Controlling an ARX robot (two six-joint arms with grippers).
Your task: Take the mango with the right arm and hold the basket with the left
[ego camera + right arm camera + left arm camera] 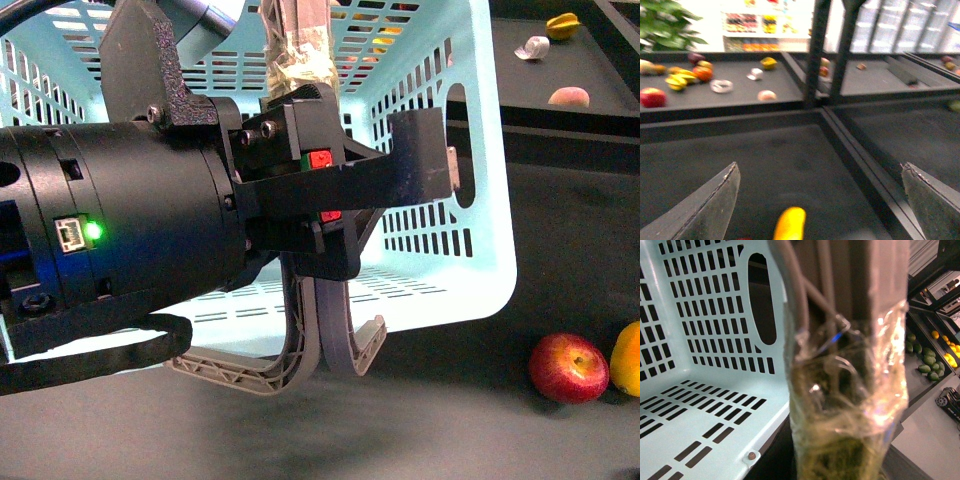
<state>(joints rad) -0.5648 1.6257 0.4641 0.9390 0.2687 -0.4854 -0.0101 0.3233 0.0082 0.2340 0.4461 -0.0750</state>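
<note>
The light blue slotted basket (440, 60) hangs tilted in front of me. My left gripper (322, 200), on the bulky black arm with the green light (92, 232), is shut on its tape-wrapped grey-brown handle (303, 45). In the left wrist view the taped handle (845, 430) fills the middle, with the basket's wall (705, 340) behind it. The mango (628, 358) lies on the dark table at the right edge, beside a red apple (568, 367). In the right wrist view my right gripper (820, 167) is open and empty, with the mango (790, 224) low between its fingers, untouched.
A raised back tray holds a yellow star fruit (563, 25), a pale fruit (568, 97) and a whitish item (532, 47). The right wrist view shows a far shelf with several fruits, a black post (815, 50) and a raised divider (860, 165) beside the mango.
</note>
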